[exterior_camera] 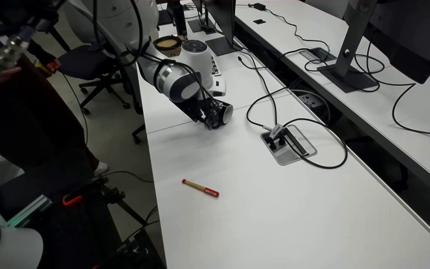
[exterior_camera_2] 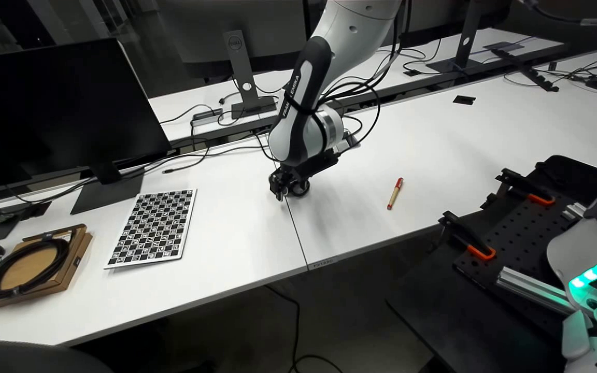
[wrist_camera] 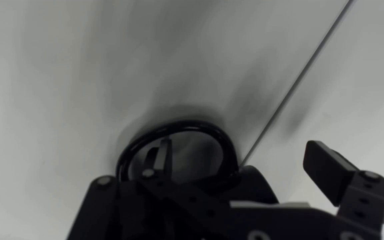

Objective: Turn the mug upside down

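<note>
Over our white counter the arm hangs low. Its jaws stand wide apart, part of the mug between them; the mug lies on its side on the counter. We cannot tell whether one side of the jaws threads the handle. For the likely grasp, we should clear the handle, close evenly, lift slightly, then roll the mug over.

Black mug on its side at the hand
</note>
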`<control>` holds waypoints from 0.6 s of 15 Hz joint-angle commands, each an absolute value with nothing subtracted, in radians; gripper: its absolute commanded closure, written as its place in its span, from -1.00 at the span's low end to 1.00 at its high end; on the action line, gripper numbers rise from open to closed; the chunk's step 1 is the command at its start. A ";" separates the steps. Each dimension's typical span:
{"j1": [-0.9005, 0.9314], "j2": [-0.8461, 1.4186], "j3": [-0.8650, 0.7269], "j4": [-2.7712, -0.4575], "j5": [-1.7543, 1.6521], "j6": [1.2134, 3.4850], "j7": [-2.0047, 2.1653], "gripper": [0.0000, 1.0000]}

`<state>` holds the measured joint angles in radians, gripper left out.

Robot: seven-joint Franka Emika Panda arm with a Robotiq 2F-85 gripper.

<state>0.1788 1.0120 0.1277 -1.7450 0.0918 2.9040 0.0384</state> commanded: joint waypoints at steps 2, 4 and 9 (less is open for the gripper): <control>0.207 1.025 0.111 -1.709 0.071 2.880 0.058 -1.00; 0.212 1.027 0.109 -1.705 0.071 2.875 0.059 -0.98; 0.221 1.033 0.093 -1.698 0.070 2.859 0.065 -0.13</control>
